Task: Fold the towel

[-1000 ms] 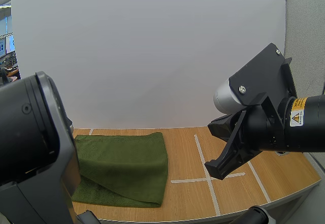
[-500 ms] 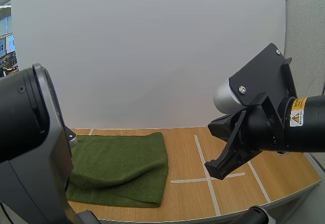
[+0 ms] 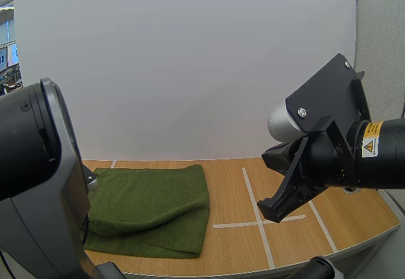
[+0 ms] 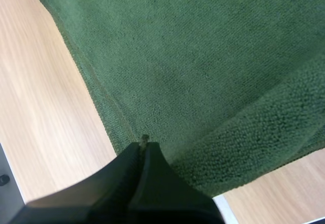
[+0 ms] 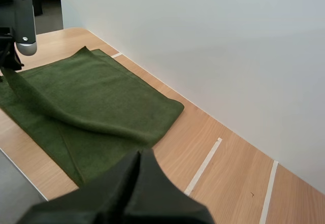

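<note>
The towel (image 3: pixel 152 206) is seen lying on the table (image 3: pixel 234 254), one layer lifted at its end, where it is pinched by the left gripper (image 4: pixel 143 141). The right gripper (image 5: pixel 139 155), fingers pressed together on nothing, is held well off the towel's opposite end. The lifted flap is shown plainly from the right wrist, while from above its held end is hidden behind the left arm.

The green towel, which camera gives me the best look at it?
The right wrist view: the towel shows nearly whole, one flap raised and curling over. In the high view the left arm hides its left part. The left wrist view sits close up on its weave and hemmed edge.
</note>
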You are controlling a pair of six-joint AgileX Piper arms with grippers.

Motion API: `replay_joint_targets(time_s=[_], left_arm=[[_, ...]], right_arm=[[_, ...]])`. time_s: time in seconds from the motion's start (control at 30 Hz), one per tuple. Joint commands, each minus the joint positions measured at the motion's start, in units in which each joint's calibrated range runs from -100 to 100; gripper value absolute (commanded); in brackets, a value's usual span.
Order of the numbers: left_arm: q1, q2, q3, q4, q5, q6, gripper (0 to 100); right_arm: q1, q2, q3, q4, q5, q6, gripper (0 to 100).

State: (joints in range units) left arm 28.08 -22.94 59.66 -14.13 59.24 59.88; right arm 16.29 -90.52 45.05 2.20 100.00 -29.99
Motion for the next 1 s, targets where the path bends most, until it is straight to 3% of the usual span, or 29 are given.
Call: replay_joint_targets(time_s=[0.0, 0.1, 0.17, 0.4, 0.47, 0.67, 0.97], left_arm=[[0.13, 0.08, 0.27, 0.07, -0.15, 0.42, 0], [0.13, 0.08, 0.27, -0.15, -0.11, 0.42, 2], [0.13, 0.08, 0.27, -0.41, -0.11, 0.31, 11], [0.13, 0.08, 0.27, -0.53, -0.67, 0.31, 73], [0.13, 0.08, 0.27, -0.53, -2.98, 0.31, 84], [0.13, 0.08, -1.00, -0.98, -6.06, 0.31, 85], [0.13, 0.08, -4.59, -5.71, -6.06, 0.31, 85]], right_arm=[[-0.25, -0.43, 0.28, -0.37, 0.00, 0.19, 0], [-0.25, -0.43, 0.28, -0.37, 0.00, 0.19, 0], [-0.25, -0.43, 0.28, -0.37, 0.00, 0.19, 0], [-0.25, -0.43, 0.28, -0.37, 0.00, 0.19, 0], [-0.25, -0.43, 0.28, -0.37, 0.00, 0.19, 0], [-0.25, -0.43, 0.28, 0.43, 0.00, 0.19, 0], [-0.25, 2.21, 4.08, 9.56, 0.00, -2.21, 0]])
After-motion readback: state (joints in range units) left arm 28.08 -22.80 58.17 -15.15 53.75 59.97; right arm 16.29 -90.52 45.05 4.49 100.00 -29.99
